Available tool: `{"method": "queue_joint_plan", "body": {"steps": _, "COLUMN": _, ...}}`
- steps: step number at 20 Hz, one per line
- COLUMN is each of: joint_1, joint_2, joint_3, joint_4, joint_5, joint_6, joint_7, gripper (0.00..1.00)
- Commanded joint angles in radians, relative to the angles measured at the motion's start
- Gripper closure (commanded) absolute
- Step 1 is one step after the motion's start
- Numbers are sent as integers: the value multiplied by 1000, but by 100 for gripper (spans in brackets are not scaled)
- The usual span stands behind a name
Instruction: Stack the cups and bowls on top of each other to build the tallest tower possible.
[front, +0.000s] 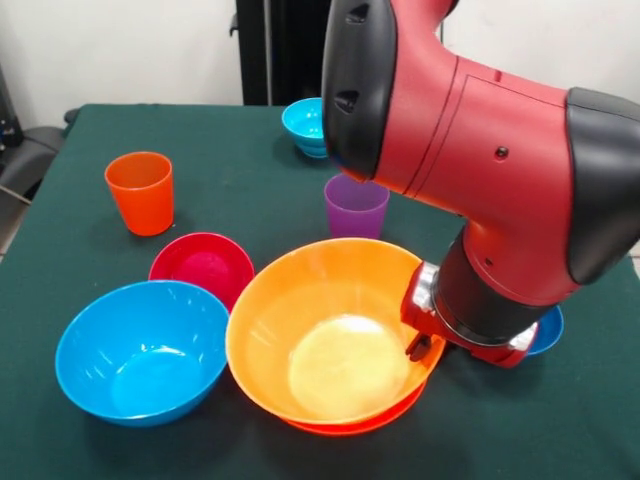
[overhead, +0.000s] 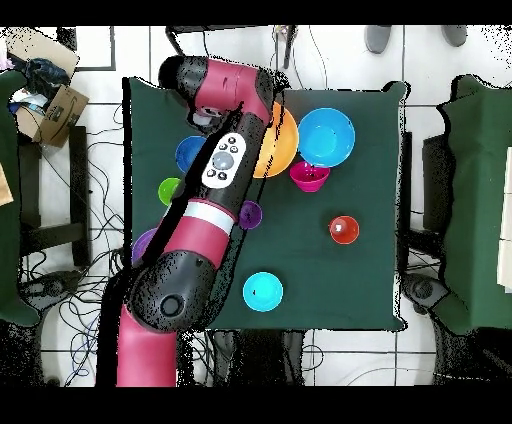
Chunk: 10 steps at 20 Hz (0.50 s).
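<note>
The red and black arm (front: 480, 170) reaches down from the top and leans over the right side of the green table (front: 80, 230). Its end sits at the right rim of the big yellow-orange bowl (front: 320, 330), which is near the front. The gripper (front: 420, 345) is mostly hidden by the arm's thick wrist, so I cannot tell if its jaws are spread or pressed together, or if they pinch anything.

The yellow-orange bowl sits inside an orange-red bowl (front: 345, 425). Only a thin edge of that one peeks out at the bottom. This is all there is of the tower.

The big blue bowl (front: 140, 350) stands just left of it, and the two look like they touch. The small magenta bowl (front: 203, 266) sits just behind them, between the two.

The orange cup (front: 140, 192) stands upright, alone, at the back left. The purple cup (front: 356, 207) stands upright just behind the yellow-orange bowl, partly under the arm. The small cyan bowl (front: 306, 125) is far back, near the table's far edge.

A bit of dark blue bowl (front: 548, 330) shows behind the wrist on the right.

From above, a green cup (overhead: 170, 190) and a big purple bowl (overhead: 145, 243) peek out beside the arm, on the same side as the dark blue bowl.
</note>
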<state>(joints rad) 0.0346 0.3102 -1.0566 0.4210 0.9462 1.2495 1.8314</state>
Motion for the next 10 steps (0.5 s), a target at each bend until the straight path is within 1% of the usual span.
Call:
{"method": "queue_joint_plan", "body": {"steps": 1, "joint_1": 18, "joint_2": 62, "joint_3": 213, "joint_4": 197, "joint_5": -173, "joint_6": -38, "joint_7": -141, "gripper": 100}}
{"method": "queue_joint_plan", "body": {"steps": 10, "joint_1": 40, "joint_2": -8, "joint_3": 306, "joint_4": 298, "joint_5": -253, "joint_6": -47, "joint_7": -135, "gripper": 100}}
